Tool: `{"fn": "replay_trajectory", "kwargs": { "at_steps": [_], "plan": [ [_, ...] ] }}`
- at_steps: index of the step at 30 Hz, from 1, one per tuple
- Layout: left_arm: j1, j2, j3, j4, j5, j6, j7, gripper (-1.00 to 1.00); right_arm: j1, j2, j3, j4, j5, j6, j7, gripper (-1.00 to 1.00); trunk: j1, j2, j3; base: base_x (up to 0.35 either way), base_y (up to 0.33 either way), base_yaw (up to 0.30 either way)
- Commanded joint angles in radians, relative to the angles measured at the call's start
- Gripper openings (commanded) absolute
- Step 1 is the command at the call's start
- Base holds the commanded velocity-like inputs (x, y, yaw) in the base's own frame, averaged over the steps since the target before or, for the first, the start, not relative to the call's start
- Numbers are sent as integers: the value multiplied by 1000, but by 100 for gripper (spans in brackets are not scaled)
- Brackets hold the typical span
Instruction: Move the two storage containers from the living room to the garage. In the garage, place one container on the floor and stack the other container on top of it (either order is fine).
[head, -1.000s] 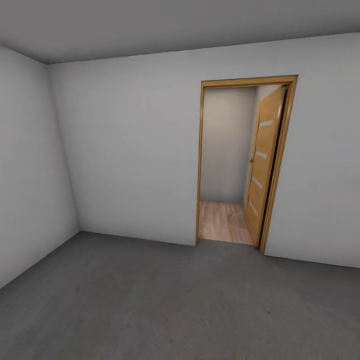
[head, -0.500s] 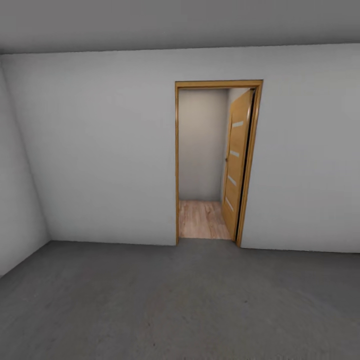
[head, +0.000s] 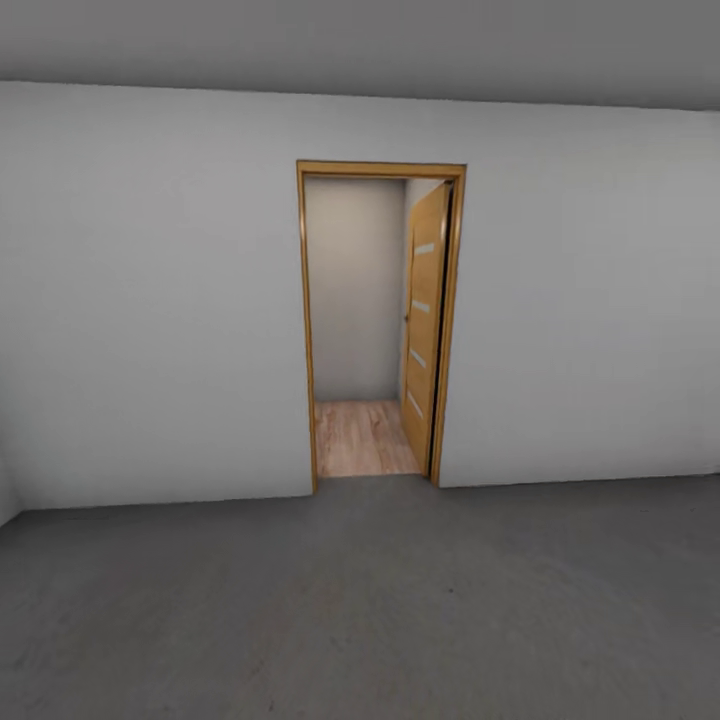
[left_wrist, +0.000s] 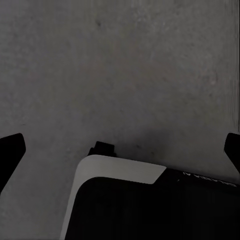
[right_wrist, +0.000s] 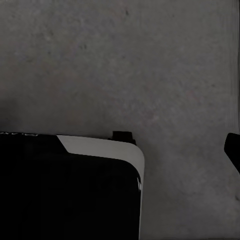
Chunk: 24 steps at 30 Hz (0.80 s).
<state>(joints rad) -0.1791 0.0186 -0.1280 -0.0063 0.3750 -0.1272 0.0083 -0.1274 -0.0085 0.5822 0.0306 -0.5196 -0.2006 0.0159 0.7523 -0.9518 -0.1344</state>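
We stand in the garage, a bare room with a plain pale grey wall (head: 160, 300) ahead of us and a dark grey, rough concrete-like floor (head: 380, 610) running up to its foot. Set in that wall is a wood-framed doorway (head: 303, 320), and its light wooden door (head: 424, 320) with pale horizontal insets is swung away from us, against the right side of the passage. Through the opening we see a strip of light wood-plank flooring (head: 362, 438) and a further pale wall behind it. In the left wrist view, the left gripper (left_wrist: 120, 155) hangs over the grey floor with its two dark fingertips (left_wrist: 11, 152) at opposite edges of the frame, spread wide with nothing between them; beneath it lies a corner of the robot's black base with a white rounded edge (left_wrist: 120, 170), bearing small pale lettering too blurred for us to read. In the right wrist view, one dark fingertip (right_wrist: 233, 148) of the right gripper shows at the frame's edge, so we cannot tell how far it is open; the same base shows there too, with equally illegible lettering.
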Motion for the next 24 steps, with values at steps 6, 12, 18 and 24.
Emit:
{"fn": "replay_trajectory", "kwargs": {
  "at_steps": [6,12,18,24],
  "plan": [
    [0,0,-8,0,9,4,1,100,-1,0,8,3,-7,-5,-2,100,0,-1,-1,270,0,-193],
    [0,0,-8,0,9,7,2,100,-1,-1,10,3,2,-4,-3,100,0,-1,-1,317,0,-22],
    [0,0,-8,0,9,8,2,100,-1,0,10,3,4,-1,-2,100,0,-1,-1,321,0,-1],
    [0,0,-8,0,9,8,2,100,-1,1,10,3,4,1,-2,100,0,-1,-1,321,0,0]
  ]
}}
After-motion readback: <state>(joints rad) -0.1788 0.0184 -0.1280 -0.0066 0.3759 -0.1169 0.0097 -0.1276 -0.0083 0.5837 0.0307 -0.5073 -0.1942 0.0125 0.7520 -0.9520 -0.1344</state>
